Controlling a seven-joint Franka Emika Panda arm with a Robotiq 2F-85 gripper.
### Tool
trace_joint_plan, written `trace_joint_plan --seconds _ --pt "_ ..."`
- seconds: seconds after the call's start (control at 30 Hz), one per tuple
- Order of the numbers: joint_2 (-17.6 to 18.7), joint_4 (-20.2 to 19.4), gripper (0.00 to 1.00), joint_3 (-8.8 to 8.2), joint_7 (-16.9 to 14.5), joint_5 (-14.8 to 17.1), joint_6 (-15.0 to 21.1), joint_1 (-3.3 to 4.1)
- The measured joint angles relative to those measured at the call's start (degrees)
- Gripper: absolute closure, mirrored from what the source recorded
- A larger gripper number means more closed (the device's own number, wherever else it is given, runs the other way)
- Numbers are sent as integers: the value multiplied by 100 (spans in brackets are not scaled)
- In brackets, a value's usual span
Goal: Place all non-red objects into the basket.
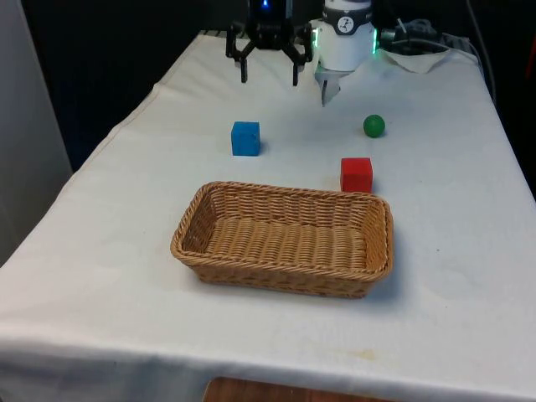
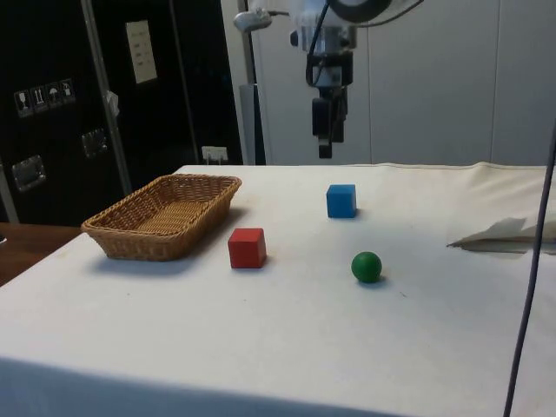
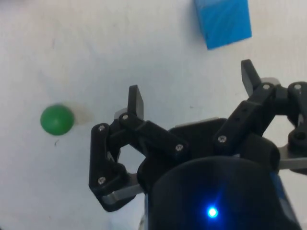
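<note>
Item one: the gripper (image 1: 269,77), which we found raised above the far part of the table (image 1: 100,276); its two black fingers (image 3: 135,101) stood wide apart with nothing between them; in the side view the gripper (image 2: 326,143) hung well clear of the cloth, above and a little behind the blue cube.

Item two: the blue cube (image 1: 245,138), which we recorded resting flat on the cloth, nearer the camera than the gripper and toward the front view's left; the wrist view showed one part of it (image 3: 223,22) beyond the fingertips; it lay outside the basket, apart from its far rim.

Item three: the green ball (image 1: 373,126), which we noted on the cloth toward the front view's right, well apart from the blue cube; in the wrist view it (image 3: 57,119) sat off to one side of the fingers; in the side view it (image 2: 366,267) lay nearest the camera of the three small objects.

Item four: the red cube (image 1: 356,174), which we logged just beyond the basket's far rim near its corner on the front view's right; not touching the ball.

Item five: the wicker basket (image 1: 191,219), oblong, which we found holding nothing; the side view placed it (image 2: 113,228) beside the red cube (image 2: 247,248).
</note>
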Motion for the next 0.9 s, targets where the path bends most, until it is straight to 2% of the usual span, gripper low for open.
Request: trace_joint_plan --seconds 0.07,0.1,0.23,0.27,0.57,0.9 --pt "0 0 0 0 0 0 0 0" --pt "195 57 0 23 -115 103 92 6" --pt "561 183 0 40 -355 309 246 0" --pt "688 235 0 34 -510 430 292 0" --pt "894 246 0 -46 -911 647 338 -17" --pt "1301 264 0 -149 -1484 980 642 -40"
